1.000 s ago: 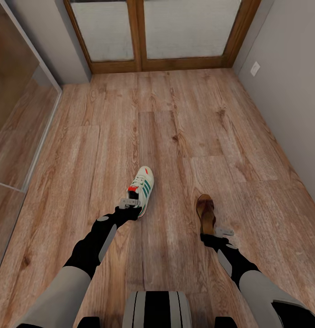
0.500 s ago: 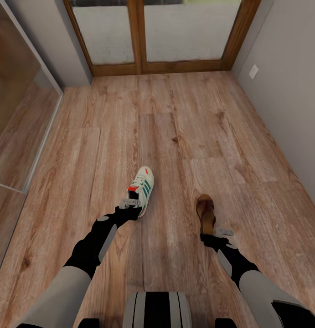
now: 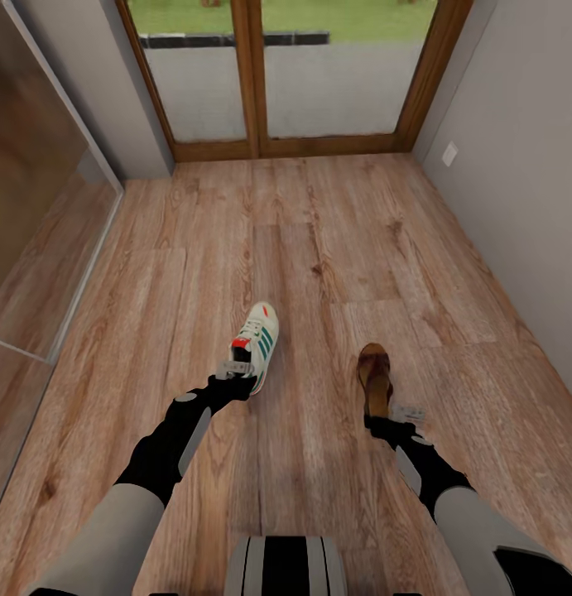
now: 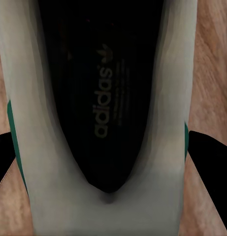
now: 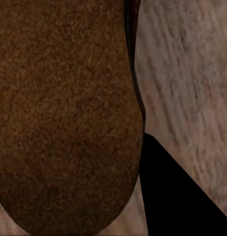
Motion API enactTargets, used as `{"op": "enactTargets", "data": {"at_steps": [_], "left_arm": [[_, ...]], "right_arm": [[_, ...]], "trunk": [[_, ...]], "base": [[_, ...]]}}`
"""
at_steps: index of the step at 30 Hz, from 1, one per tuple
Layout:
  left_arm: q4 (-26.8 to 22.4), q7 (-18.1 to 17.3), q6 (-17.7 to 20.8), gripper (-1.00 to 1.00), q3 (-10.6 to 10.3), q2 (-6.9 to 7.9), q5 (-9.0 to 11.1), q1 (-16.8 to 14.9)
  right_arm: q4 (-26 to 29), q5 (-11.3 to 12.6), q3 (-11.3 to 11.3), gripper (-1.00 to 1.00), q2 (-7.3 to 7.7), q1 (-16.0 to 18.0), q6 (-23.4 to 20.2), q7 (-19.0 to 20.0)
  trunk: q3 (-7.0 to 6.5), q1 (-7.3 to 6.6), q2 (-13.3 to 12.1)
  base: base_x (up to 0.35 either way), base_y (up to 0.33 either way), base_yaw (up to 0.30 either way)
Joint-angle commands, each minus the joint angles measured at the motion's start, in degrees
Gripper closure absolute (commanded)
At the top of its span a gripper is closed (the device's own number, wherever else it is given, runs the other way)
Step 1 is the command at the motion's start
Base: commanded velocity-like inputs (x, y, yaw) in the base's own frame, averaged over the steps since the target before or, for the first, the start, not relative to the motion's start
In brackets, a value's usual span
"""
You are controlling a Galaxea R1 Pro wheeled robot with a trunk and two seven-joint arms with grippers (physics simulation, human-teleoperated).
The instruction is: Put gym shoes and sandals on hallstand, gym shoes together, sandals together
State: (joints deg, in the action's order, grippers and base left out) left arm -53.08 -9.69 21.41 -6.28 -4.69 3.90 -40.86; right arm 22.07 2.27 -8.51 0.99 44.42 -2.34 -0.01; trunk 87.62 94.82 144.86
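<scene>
White with green stripes and a red-orange tongue, one gym shoe (image 3: 257,342) sits at its heel in the left gripper (image 3: 233,367), toe pointing away from the robot toward the glazed door (image 3: 261,79). In the left wrist view the shoe (image 4: 101,98) shows its dark insole, with a black finger (image 4: 209,169) at each side of the heel, closed on the shoe. Well apart to the right, a brown sandal (image 3: 374,376) lies lengthwise in the same direction, its heel at the right gripper (image 3: 399,416). The right wrist view has the sandal's suede footbed (image 5: 64,113) close up with one black finger (image 5: 177,196) beside it; whether that gripper clamps the sandal I cannot tell. Wood-plank floor (image 3: 335,240) runs under both, between grey walls (image 3: 526,190).
</scene>
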Motion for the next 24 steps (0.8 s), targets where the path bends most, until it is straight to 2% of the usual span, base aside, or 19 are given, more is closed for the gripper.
{"op": "enactTargets", "data": {"at_steps": [1,2,3,5,8,11,12,13,14,18,24], "left_arm": [[-0.1,-0.1,0.4,1.00,0.0,0.01,0.4,0.0],[-0.1,-0.1,0.4,1.00,0.0,0.02,0.4,0.0],[-0.1,-0.1,0.4,1.00,0.0,0.03,0.4,0.0],[-0.1,-0.1,0.5,1.00,0.0,0.03,0.4,0.0],[0.0,-0.1,0.5,1.00,0.0,0.03,0.4,0.0],[0.0,-0.1,0.5,1.00,0.0,0.03,0.4,0.0],[0.0,-0.1,0.5,1.00,0.0,0.03,0.4,0.0],[0.0,-0.1,0.9,1.00,0.0,0.03,0.5,0.0],[0.0,-0.1,1.3,1.00,0.0,0.03,0.5,0.0],[0.2,-0.1,2.7,1.00,0.0,-0.11,0.8,0.2],[0.3,-0.1,2.8,1.00,0.0,-0.14,1.0,0.3]], "right_arm": [[1.2,0.5,-0.1,1.00,-0.01,0.0,-0.3,0.0],[5.3,0.5,-0.1,1.00,-0.03,0.0,-0.6,-0.1],[13.7,0.5,0.1,1.00,-0.11,0.0,-1.7,-0.1],[21.0,0.5,0.2,1.00,-0.20,0.0,-4.7,-0.1],[31.6,0.5,0.1,1.00,-0.29,0.0,-12.8,-0.1],[38.0,0.5,0.1,1.00,-0.38,0.0,-19.0,-0.1],[38.8,0.5,0.1,1.00,-0.39,0.0,-20.1,-0.1],[41.2,0.5,0.1,1.00,-0.44,0.0,-25.2,-0.1],[41.5,0.4,0.1,1.00,-0.45,0.0,-26.0,-0.1],[42.1,0.2,0.2,1.00,-0.54,-0.2,-27.5,-0.2],[42.1,0.2,0.2,1.00,-0.55,-0.4,-27.5,-0.2]], "trunk": [[-0.19,-0.03,0.0],[-0.41,-0.05,0.0],[-0.63,-0.08,0.0],[-1.08,-0.13,-0.1],[-1.74,-0.21,-0.1],[-2.40,-0.28,-0.1],[-2.63,-0.31,-0.2],[-2.85,-0.34,-0.2],[-3.07,-0.36,-0.2],[-4.03,-0.47,-0.2],[-5.88,-0.62,-0.3]], "base": [[0.000,0.000,0.000],[0.000,0.000,0.000],[0.000,0.000,0.000],[0.000,0.000,0.000],[0.000,0.000,0.000],[0.000,0.000,0.000],[0.000,0.000,0.000],[0.000,0.000,0.000],[0.000,0.000,0.000],[0.000,0.000,0.000],[0.000,0.000,0.000]]}}
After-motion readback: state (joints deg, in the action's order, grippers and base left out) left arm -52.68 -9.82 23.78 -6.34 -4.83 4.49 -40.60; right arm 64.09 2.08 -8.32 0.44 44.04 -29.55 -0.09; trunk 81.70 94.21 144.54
